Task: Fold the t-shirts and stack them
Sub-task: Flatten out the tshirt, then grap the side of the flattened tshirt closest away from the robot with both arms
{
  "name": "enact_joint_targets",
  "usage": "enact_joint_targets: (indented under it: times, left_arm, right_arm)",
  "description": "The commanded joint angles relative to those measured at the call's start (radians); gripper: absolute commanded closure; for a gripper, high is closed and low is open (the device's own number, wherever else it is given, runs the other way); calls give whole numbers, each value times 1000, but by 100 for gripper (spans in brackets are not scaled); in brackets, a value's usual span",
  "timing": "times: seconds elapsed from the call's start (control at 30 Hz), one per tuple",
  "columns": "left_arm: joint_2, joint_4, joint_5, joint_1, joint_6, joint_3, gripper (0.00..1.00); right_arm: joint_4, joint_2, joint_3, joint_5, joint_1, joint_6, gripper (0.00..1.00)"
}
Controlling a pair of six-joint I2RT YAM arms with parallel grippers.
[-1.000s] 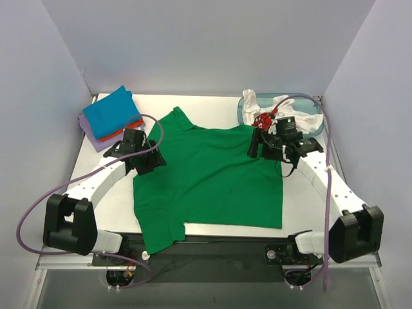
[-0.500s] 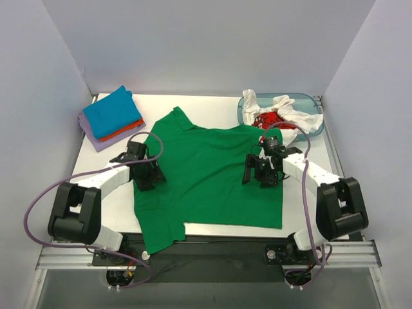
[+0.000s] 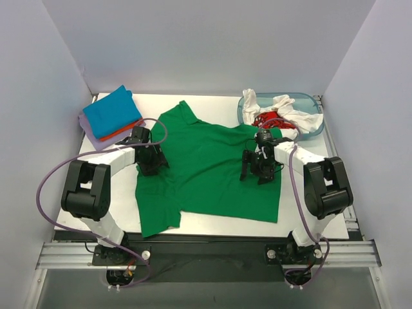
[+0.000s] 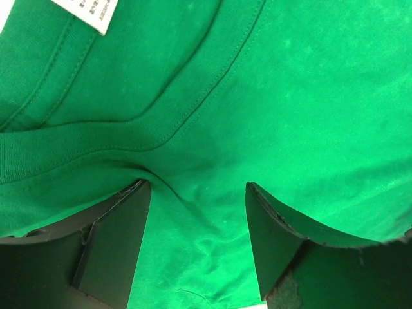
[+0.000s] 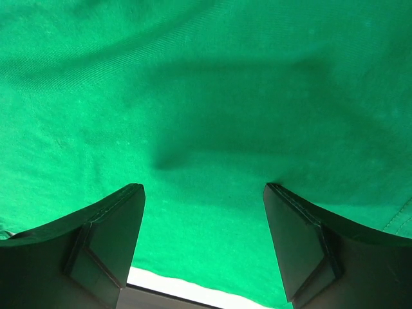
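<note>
**Three shirts stacked, green one laid out, two waiting in the tub**

At the far-left corner of the white table [image 3: 212, 108] sits a neat pile of folded shirts: a blue t-shirt [image 3: 114, 111] on top, an orange t-shirt [image 3: 123, 132] showing as a thin edge under it, and a lavender t-shirt [image 3: 95, 138] at the bottom. That part of the job looks done.

Just right of the pile, the left gripper [image 3: 152, 162] is down on the left shoulder of the bright green short-sleeved t-shirt [image 3: 206, 170]. Its jaws stand apart with nothing pinched; the wrist view shows flat cloth between them, near the collar seam and its white label [image 4: 84, 13].

The green shirt lies spread across the middle of the table, collar toward the left edge, one sleeve hanging over the near edge. No fold has been made in it (by my reading, this is the shirt in hand).

The right gripper [image 3: 258, 170] rests on the shirt's right side, jaws likewise wide and empty.

At the far-right corner, the translucent blue plastic tub [image 3: 311, 98] holds a crumpled white t-shirt [image 3: 286, 106] and a red t-shirt [image 3: 266, 120], both unfolded.
</note>
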Motion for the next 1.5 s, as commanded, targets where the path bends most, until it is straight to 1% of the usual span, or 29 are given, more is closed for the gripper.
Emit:
enact_joint_targets:
  times: [0.0, 0.17, 0.3, 0.43, 0.5, 0.53, 0.57, 0.63, 0.67, 0.7, 0.77, 0.83, 0.87, 0.93, 0.97, 1.0, 1.07, 1.17, 1.33, 1.4, 1.47]
  left_arm:
    - [105, -15, -78, 9, 71, 63, 28]
    - [185, -65, -91, 16, 105, 216, 28]
    - [233, -82, -90, 16, 117, 302, 28]
    - [201, -90, -111, 5, 119, 339, 28]
    - [141, -91, -134, -4, 117, 327, 28]
    - [112, -93, -169, -9, 117, 318, 28]
    - [46, -91, -188, -15, 116, 303, 28]
    - [-28, -94, -252, -33, 106, 243, 27]
    - [-106, -97, -277, -41, 105, 217, 27]
    - [-143, -108, -335, -49, 85, 192, 27]
    - [-251, -157, -377, -60, 57, 100, 26]
    - [-322, -208, -417, -64, 14, -4, 26]
    - [-383, -229, -429, -69, -1, -41, 27]
    - [-440, -298, -461, -82, -45, -128, 33]
    - [-495, -321, -475, -92, -59, -151, 35]
    - [-522, -340, -496, -98, -90, -176, 38]
    - [-586, -392, -506, -109, -118, -242, 41]
    - [-631, -449, -501, -124, -164, -305, 42]
    - [-642, -530, -507, -176, -288, -331, 47]
    - [-637, -536, -518, -208, -323, -342, 48]
    - [-629, -535, -492, -219, -338, -349, 51]
  right_arm:
    - [-31, 64, 56, 61, -20, -9, 24]
    - [-64, 116, 146, 61, -37, -21, 24]
    - [-94, 160, 247, 49, -38, -36, 24]
    - [-119, 173, 312, 0, -38, -43, 24]
    - [-125, 170, 336, -25, -37, -41, 24]
    - [-126, 170, 344, -31, -38, -40, 24]
    - [-128, 163, 350, -40, -38, -38, 24]
    - [-131, 154, 362, -54, -37, -35, 24]
    - [-133, 144, 364, -65, -37, -33, 24]
    - [-134, 139, 364, -68, -37, -30, 24]
    - [-136, 118, 358, -79, -35, -29, 24]
    - [-136, 98, 346, -85, -37, -20, 24]
    - [-136, 75, 330, -88, -37, -15, 24]
    - [-136, 45, 317, -93, -34, -3, 24]
    - [-136, 33, 301, -94, -35, 0, 24]
    - [-136, 25, 295, -99, -32, 2, 24]
    - [-136, -2, 281, -102, -34, 11, 24]
    - [-136, -34, 258, -105, -31, 17, 24]
    - [-136, -68, 237, -116, -29, 25, 24]
    - [-136, -82, 232, -117, -27, 23, 24]
    - [-137, -90, 223, -117, -27, 20, 24]
